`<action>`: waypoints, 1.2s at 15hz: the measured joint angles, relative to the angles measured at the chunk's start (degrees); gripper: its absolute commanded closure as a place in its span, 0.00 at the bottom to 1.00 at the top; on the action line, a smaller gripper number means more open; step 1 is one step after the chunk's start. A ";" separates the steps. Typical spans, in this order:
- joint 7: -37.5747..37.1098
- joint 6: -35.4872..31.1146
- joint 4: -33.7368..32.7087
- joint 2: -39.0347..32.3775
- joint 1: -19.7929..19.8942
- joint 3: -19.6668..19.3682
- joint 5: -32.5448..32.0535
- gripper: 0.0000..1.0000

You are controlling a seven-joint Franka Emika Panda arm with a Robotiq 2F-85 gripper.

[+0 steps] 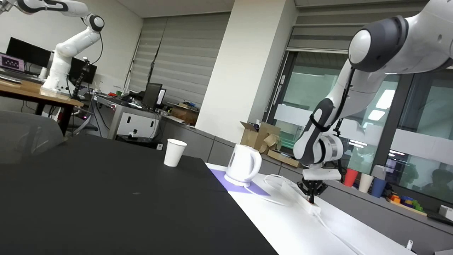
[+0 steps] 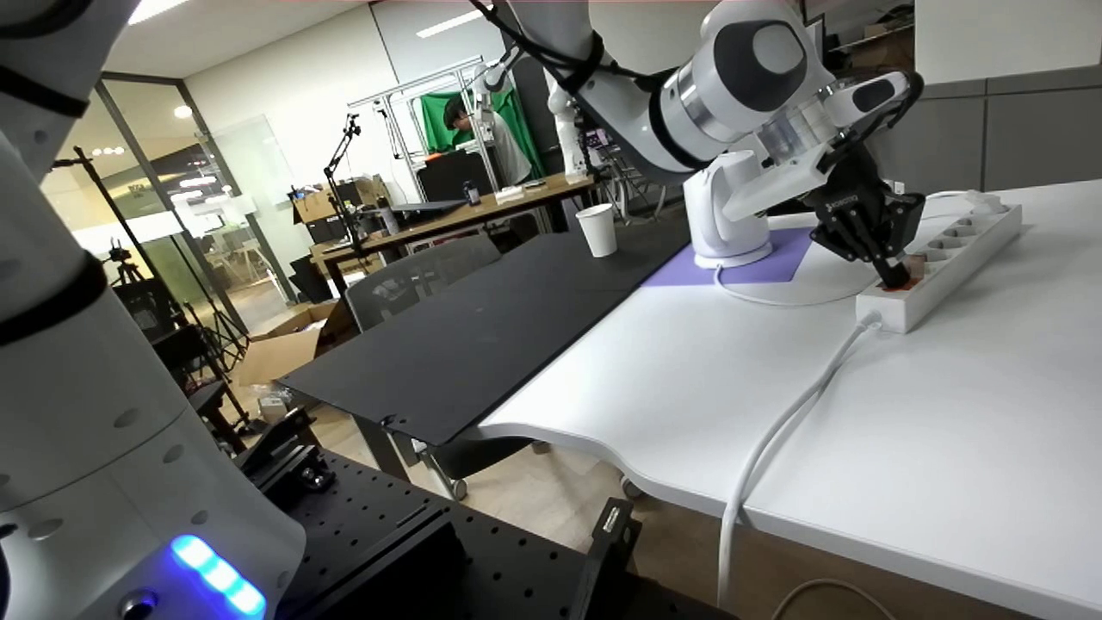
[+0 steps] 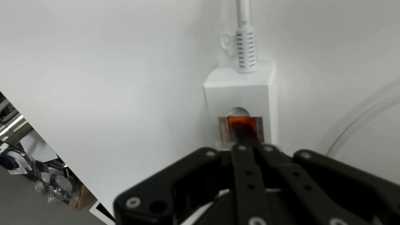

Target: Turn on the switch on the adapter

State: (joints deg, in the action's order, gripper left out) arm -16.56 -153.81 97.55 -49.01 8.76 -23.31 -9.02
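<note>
- In an exterior view: there's the white power strip [image 1: 299,198], long and low on the white table [image 1: 270,223], near the white electric kettle [image 1: 242,163], and my claw [image 1: 311,202] points down at one end of it.
- In an exterior view: that's the end where the cord [image 2: 730,517] enters, and my jaws are together with nothing seen between them.
- In the wrist view: here are my fingertips [image 3: 247,137], side by side, one blunt prod over the orange-red rocker switch [image 3: 240,120]. They look to be on it; whether it's pressed, I can't tell.
- So, the press now, I reckon! Bear on one half of the switch, never its middle; which half means on, I can't read from here.
- Push straight down, slow and firm: a sideways shove could slide the strip or skid me off the switch.
- Once it tips, lift straight up, jaws together, so I don't flick it back.
</note>
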 measured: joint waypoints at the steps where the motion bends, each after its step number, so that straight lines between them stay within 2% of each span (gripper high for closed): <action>1: 0.00 0.83 -0.51 -0.20 -0.07 -0.14 0.08 1.00; 6: -0.42 6.06 -3.98 -1.72 0.13 -0.49 0.60 1.00; 9: 0.16 10.52 -7.31 -2.69 2.04 0.61 2.69 1.00; 18: 13.20 23.73 -18.94 -4.71 18.79 12.39 17.14 1.00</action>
State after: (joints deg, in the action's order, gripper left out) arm -3.35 -130.08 78.61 -53.72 27.54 -10.92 8.11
